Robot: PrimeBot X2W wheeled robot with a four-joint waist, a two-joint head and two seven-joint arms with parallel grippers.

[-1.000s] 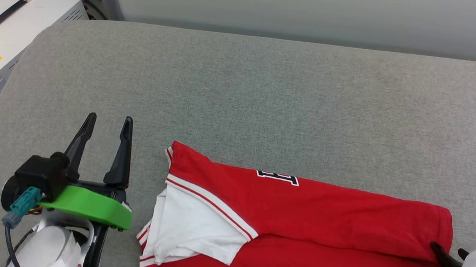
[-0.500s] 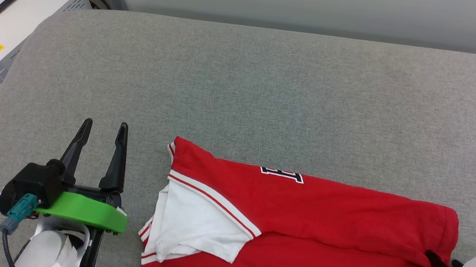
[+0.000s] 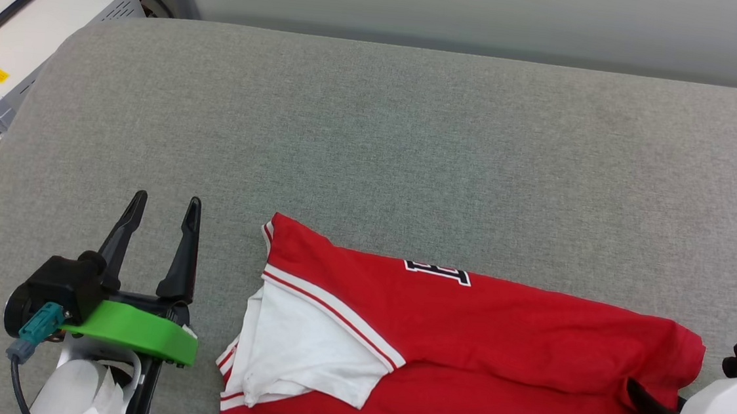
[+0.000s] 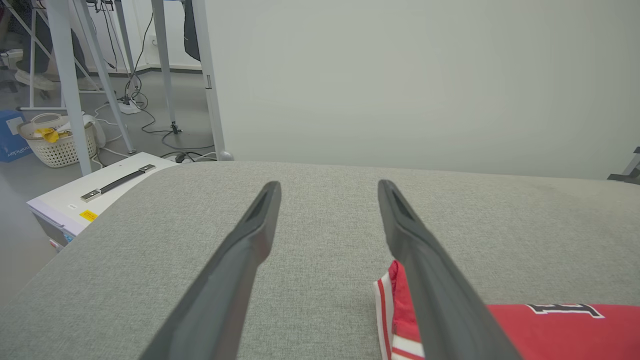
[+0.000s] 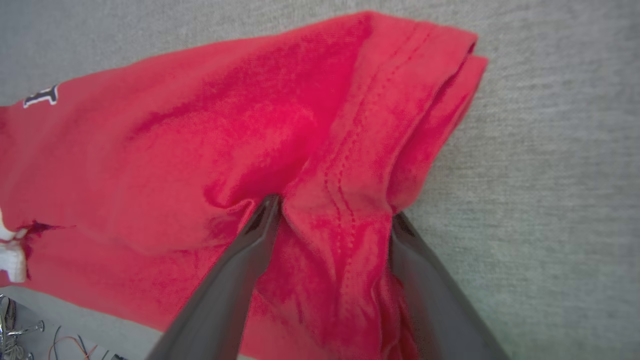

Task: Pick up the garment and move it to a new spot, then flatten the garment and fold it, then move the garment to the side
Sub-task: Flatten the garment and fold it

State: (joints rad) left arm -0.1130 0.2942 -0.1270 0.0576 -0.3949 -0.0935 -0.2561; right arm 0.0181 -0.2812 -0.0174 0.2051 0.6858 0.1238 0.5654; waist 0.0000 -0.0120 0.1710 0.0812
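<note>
The garment (image 3: 496, 335), a red jersey with striped trim, lies folded into a long band across the near part of a grey fabric-covered surface (image 3: 413, 138), collar end toward the robot's left and hem end toward its right. A white sleeve (image 3: 304, 353) is folded over the red body at the left end, and part of a dark, white-outlined print (image 3: 437, 272) shows at the far fold line. The left gripper (image 3: 166, 199) hovers over bare grey fabric just beside the collar end, clear of the cloth; its two dark fingers are spread well apart and hold nothing, as the left wrist view confirms (image 4: 328, 184), with the striped edge of the garment (image 4: 550, 330) at the lower right behind one finger. The right gripper (image 5: 334, 209) is at the hem end (image 5: 430, 100): its fingers stand apart, about as widely as the left pair, with a raised ridge of the stitched red hem bunched between their tips. From the head camera, one dark finger (image 3: 649, 403) of this gripper rests on the red cloth near the right corner. A white case with a black handle (image 3: 22, 15) stands beyond the surface's far left corner.
</note>
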